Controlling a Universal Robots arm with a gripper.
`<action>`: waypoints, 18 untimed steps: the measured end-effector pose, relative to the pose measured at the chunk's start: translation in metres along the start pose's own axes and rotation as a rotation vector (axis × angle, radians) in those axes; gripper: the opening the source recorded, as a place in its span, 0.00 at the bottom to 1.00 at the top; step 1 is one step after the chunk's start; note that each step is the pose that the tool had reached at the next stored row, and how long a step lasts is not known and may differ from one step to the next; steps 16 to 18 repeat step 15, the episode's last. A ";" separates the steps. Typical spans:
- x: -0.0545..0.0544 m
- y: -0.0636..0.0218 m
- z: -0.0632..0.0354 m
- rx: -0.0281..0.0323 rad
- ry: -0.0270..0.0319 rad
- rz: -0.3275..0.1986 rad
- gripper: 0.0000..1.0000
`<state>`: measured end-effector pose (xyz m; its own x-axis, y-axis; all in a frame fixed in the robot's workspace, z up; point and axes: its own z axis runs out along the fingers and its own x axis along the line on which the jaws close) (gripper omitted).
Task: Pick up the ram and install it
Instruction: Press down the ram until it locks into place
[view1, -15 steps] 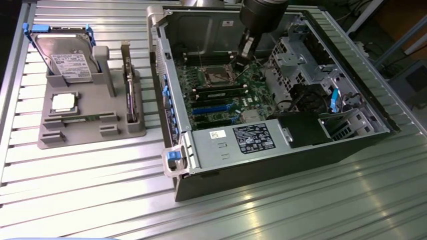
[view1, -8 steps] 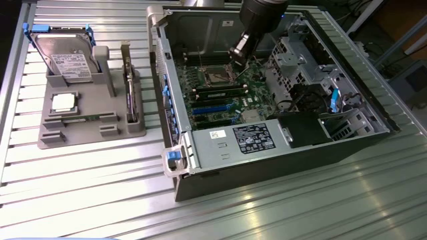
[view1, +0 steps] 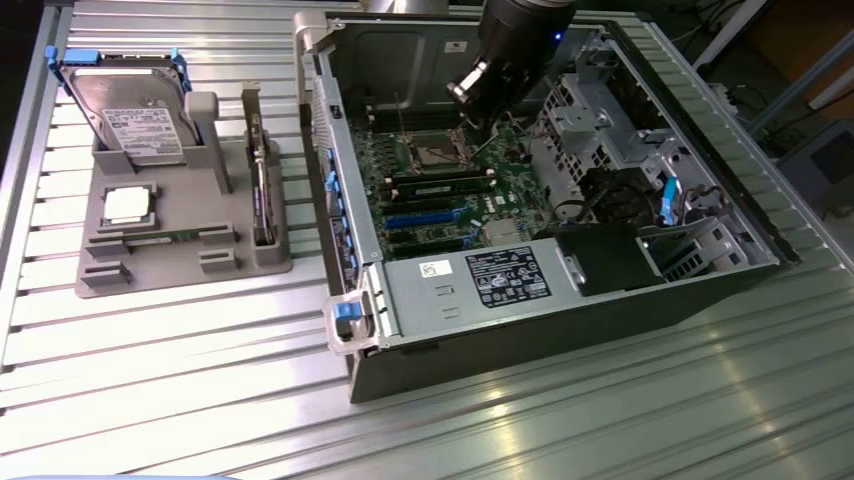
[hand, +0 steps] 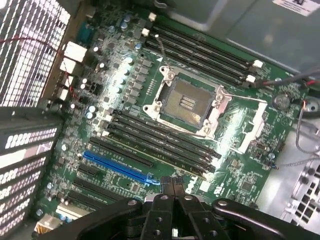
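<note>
One ram stick (view1: 263, 190) stands on its edge in the grey holder (view1: 180, 270) at the exterior view's left. Another green ram stick (view1: 441, 187) sits in a slot on the motherboard (view1: 454, 215) inside the open computer case. In the wrist view that seated ram (hand: 165, 154) runs just below the empty processor socket (hand: 187, 102). My gripper (view1: 470, 100) hangs over the motherboard near the socket. Its black fingers (hand: 172, 186) are pressed together with nothing between them, a little above the board and close to the seated stick.
The holder also carries a silver hard drive (view1: 134, 105) with a blue-edged bracket and a square silver processor chip (view1: 127, 203). The case walls (view1: 340, 190), a drive cage (view1: 594, 110) and a power supply (view1: 501, 275) surround the board. Cables (hand: 300, 120) lie beside it.
</note>
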<state>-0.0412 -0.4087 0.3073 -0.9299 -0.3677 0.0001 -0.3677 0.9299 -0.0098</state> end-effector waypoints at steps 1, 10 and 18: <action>0.000 0.0000 0.0000 0.0000 0.0003 0.031 0.11; 0.000 0.0000 0.0000 0.0000 0.0033 0.328 0.11; 0.000 0.0000 0.0000 0.0000 0.0032 0.328 0.11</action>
